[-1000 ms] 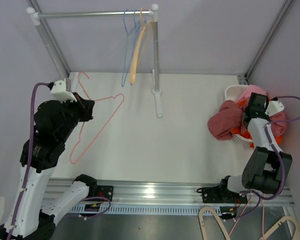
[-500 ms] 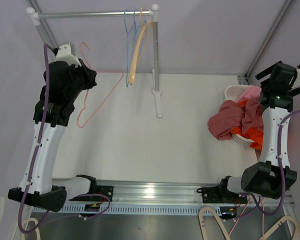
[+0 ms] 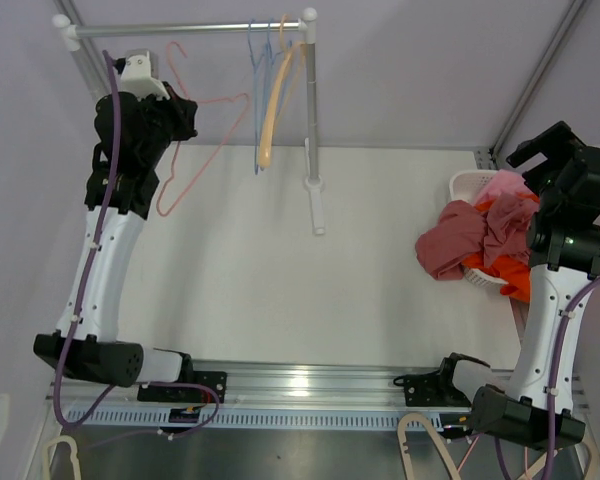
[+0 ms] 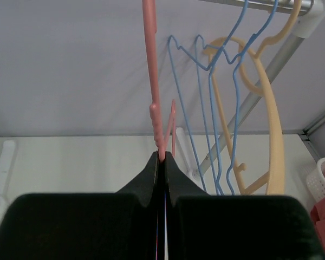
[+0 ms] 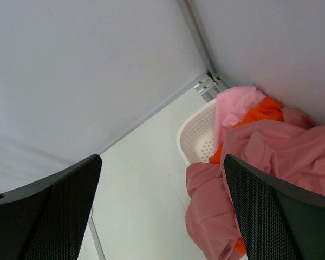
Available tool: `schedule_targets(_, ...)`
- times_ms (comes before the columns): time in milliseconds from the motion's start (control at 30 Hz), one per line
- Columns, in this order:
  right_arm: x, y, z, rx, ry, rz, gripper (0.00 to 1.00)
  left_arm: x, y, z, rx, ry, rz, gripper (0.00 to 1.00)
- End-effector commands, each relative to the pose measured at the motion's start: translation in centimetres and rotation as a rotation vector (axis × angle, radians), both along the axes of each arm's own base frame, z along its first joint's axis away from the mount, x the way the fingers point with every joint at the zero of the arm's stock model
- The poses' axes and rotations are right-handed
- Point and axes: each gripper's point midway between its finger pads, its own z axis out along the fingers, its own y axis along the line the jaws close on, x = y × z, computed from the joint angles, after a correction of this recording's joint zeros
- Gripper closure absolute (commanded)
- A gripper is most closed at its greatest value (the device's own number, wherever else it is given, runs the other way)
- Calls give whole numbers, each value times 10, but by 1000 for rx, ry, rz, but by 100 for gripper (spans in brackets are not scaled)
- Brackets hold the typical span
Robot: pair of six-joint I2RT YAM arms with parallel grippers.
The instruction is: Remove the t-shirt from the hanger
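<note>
A bare pink wire hanger (image 3: 220,100) (image 4: 150,54) is held up in the air just below the rail, with my left gripper (image 3: 175,115) (image 4: 162,157) shut on its thin wire. The t-shirt (image 3: 450,245) (image 5: 276,157), dusty pink and crumpled, lies draped over the left rim of a white basket (image 3: 465,182) (image 5: 197,135) at the right edge of the table. High above that basket, my right gripper (image 3: 545,160) (image 5: 162,162) stands wide open with nothing between its fingers.
A metal rail (image 3: 180,29) runs across the back, carried by an upright post (image 3: 311,110). Blue wire hangers (image 3: 255,60) (image 4: 206,108) and a yellow hanger (image 3: 273,110) (image 4: 273,135) hang near its right end. Orange and light pink clothes (image 3: 500,210) fill the basket.
My left arm has lifted the pink hanger further up to just below the rail. My right gripper has opened, let go of the clothes in the basket and risen above it.
</note>
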Motion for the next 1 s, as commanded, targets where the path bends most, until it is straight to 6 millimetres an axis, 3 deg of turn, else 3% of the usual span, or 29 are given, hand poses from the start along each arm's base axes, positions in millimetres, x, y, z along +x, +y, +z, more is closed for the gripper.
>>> schedule_targets(0, 6, 27, 18, -79, -39, 177, 0, 14, -19, 60, 17, -199, -125, 99)
schedule_targets(67, 6, 30, 17, -74, -20, 197, 1, 40, -24, 46, 10, -165, -132, 99)
schedule_targets(100, 6, 35, 17, -71, -24, 224, 1, 41, -24, 66, 1, -192, -128, 99)
schedule_targets(133, 5, 38, 18, -68, -29, 233, 0, 65, -26, 45, -1, -135, -124, 99)
schedule_targets(167, 3, 39, 21, -73, -45, 237, 1, 75, -28, 38, -4, -112, -127, 99)
schedule_targets(200, 3, 39, 18, -75, -44, 234, 1, 74, -27, 65, -12, -155, -123, 99)
schedule_targets(267, 1, 35, 20, -92, -62, 208, 1, 97, -32, 56, -34, -133, -121, 99)
schedule_targets(300, -1, 34, 20, -94, -67, 197, 1, 103, -33, 57, -41, -139, -121, 99)
schedule_targets(333, -2, 32, 21, -100, -69, 188, 0, 104, -33, 71, -41, -173, -112, 99)
schedule_targets(400, -2, 32, 21, -104, -70, 192, 1, 120, -33, 62, -28, -168, -81, 99)
schedule_targets(433, -2, 32, 20, -105, -69, 190, 0, 121, -33, 71, -16, -194, -75, 99)
schedule_targets(500, -1, 30, 20, -105, -67, 181, 1, 132, -34, 59, 2, -170, -56, 99)
schedule_targets(667, 1, 31, 16, -90, -67, 186, 1, 139, -35, 37, 24, -113, -30, 99)
schedule_targets(767, 2, 34, 14, -76, -69, 202, 1, 137, -38, 23, 40, -78, -29, 99)
schedule_targets(867, 2, 39, 11, -64, -66, 224, 1, 130, -34, 23, 75, -74, 30, 96)
schedule_targets(900, 1, 40, 10, -60, -66, 227, 0, 127, -37, 23, 111, -76, 42, 92)
schedule_targets(933, 0, 43, 9, -56, -62, 237, 1, 121, -35, 29, 124, -86, 63, 64)
schedule_targets(967, -1, 44, 9, -52, -63, 240, 1, 118, -30, 28, 133, -75, 105, 51)
